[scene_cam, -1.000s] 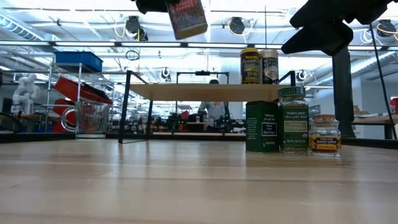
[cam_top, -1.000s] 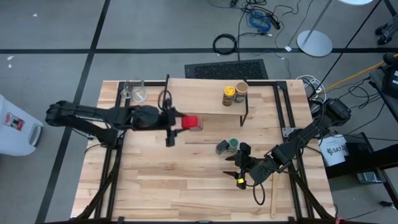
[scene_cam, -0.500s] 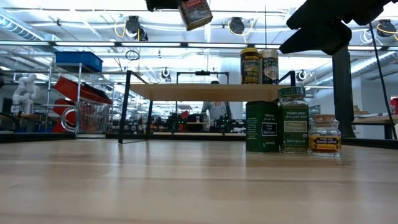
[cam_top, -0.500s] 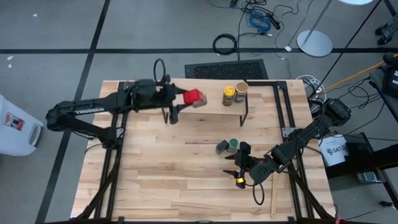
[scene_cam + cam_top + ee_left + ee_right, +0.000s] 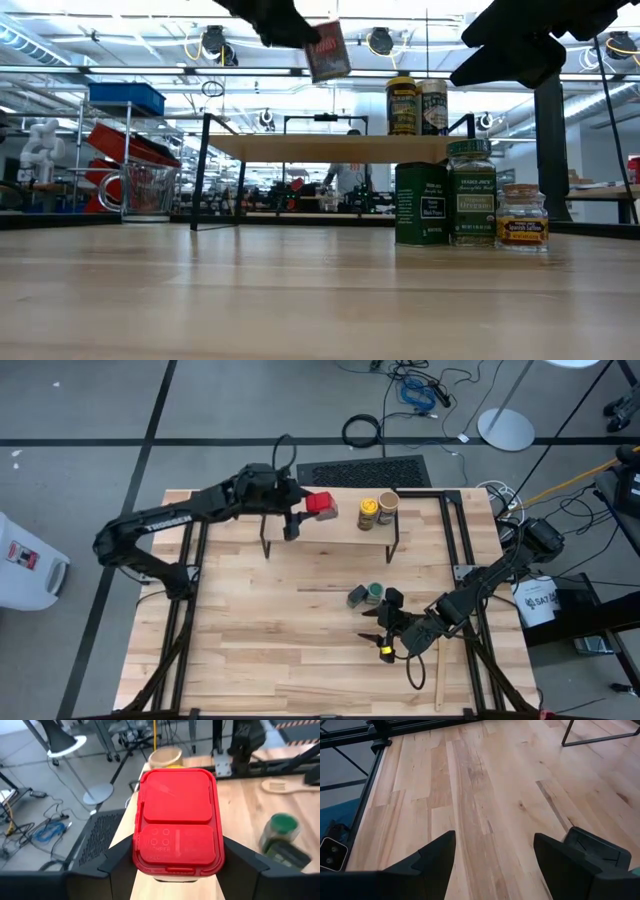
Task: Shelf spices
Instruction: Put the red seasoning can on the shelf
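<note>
Two arms work our table. Nearest, our right gripper (image 5: 385,632) hangs low with its jaws spread wide, holding nothing. Farther back, our left gripper (image 5: 308,510) stretches over the shelf (image 5: 340,525), clamped on the red square tin (image 5: 320,504), which half a second ago sat farther left. We count two jars (image 5: 418,106) shelved and three containers (image 5: 470,194) on the table.

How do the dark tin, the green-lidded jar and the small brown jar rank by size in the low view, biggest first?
1. Green-lidded jar, tallest.
2. Dark tin, slightly shorter and similar in width, so the top two are close.
3. Small brown jar, clearly smallest.
All three stand in one row on the table, so nearness hardly skews this.
</note>
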You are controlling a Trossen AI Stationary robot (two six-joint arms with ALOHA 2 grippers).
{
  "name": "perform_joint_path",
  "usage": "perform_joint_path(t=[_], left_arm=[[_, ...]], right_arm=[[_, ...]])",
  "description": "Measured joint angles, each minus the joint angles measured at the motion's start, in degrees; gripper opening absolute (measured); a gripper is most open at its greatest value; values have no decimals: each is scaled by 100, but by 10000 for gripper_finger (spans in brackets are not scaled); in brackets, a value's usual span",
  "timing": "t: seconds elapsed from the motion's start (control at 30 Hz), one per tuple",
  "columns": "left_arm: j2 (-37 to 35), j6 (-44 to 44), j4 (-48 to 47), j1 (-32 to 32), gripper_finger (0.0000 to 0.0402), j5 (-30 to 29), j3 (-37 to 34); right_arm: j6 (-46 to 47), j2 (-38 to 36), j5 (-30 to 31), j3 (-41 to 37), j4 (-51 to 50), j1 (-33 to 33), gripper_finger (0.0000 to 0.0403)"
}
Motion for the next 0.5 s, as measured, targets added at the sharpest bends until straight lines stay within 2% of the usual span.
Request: perform_joint_path(t=[0.23,0.5], left_arm=[[286,114,-64,465,232,608,4],[574,130,194,588,232,1002,4]], right_arm=[[-2,0,-2,0,-21,0,256],[-24,0,-4,0,-22,0,256]])
